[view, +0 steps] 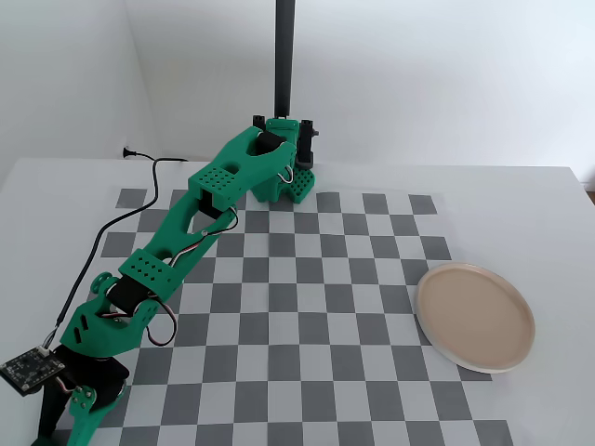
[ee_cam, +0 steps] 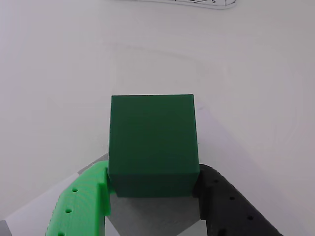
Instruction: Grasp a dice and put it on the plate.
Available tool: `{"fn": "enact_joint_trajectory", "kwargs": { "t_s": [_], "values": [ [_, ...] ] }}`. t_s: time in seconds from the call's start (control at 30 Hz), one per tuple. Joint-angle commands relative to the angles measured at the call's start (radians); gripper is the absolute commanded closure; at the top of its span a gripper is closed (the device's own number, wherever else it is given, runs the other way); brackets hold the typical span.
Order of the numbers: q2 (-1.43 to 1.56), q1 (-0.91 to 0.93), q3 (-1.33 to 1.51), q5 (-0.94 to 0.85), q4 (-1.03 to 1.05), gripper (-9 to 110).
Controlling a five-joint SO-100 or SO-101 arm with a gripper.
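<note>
In the wrist view the jaws point(ee_cam: 153, 189) were clamped on the dark green dice point(ee_cam: 152, 142), one finger bright green point(ee_cam: 81, 206), the other black point(ee_cam: 226, 206), pressing its lower sides (white surface behind). In the fixed view the green arm point(view: 177, 246) reached low across the checkered worktop point(view: 307, 334) to its bottom-left corner. The beige-pink plate point(view: 475, 316) lay well apart at the right edge, with nothing on it.

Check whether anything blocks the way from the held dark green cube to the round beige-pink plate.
Nothing visible does. The gripper is shut on the dark green cube; the beige-pink plate sits empty on bare checkerboard.
</note>
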Motion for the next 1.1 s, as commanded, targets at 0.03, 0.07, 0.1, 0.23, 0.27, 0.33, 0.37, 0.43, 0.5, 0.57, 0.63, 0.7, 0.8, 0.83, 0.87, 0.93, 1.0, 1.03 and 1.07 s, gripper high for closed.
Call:
{"fn": "enact_joint_trajectory", "kwargs": {
  "t_s": [0.03,0.07,0.1,0.23,0.27,0.33,0.37,0.43,0.5,0.57,0.63,0.7,0.8,0.83,0.87,0.93,1.0,1.03,1.07],
  "values": [
    [0.229,-0.038,-0.095,0.014,0.040,105],
    [0.242,-0.041,-0.095,0.015,0.051,105],
    [0.253,-0.041,-0.094,0.018,0.058,105],
    [0.295,-0.048,-0.089,0.025,0.084,105],
    [0.302,-0.048,-0.087,0.026,0.089,105],
    [0.321,-0.051,-0.078,0.029,0.101,105],
    [0.334,-0.052,-0.069,0.034,0.106,105],
    [0.374,-0.054,-0.023,0.043,0.103,105],
    [0.422,-0.052,0.044,0.048,0.083,105],
    [0.463,-0.051,0.101,0.051,0.058,105],
    [0.497,-0.049,0.141,0.054,0.048,105],
    [0.526,-0.049,0.170,0.057,0.048,105],
    [0.588,-0.049,0.249,0.058,0.029,105],
    [0.609,-0.051,0.279,0.058,0.018,105],
    [0.626,-0.051,0.302,0.060,0.012,105],
    [0.660,-0.055,0.347,0.063,0.003,105],
    [0.692,-0.058,0.387,0.071,0.003,105],
    [0.712,-0.061,0.414,0.072,-0.002,105],
    [0.732,-0.064,0.445,0.074,-0.008,105]
  ]
}}
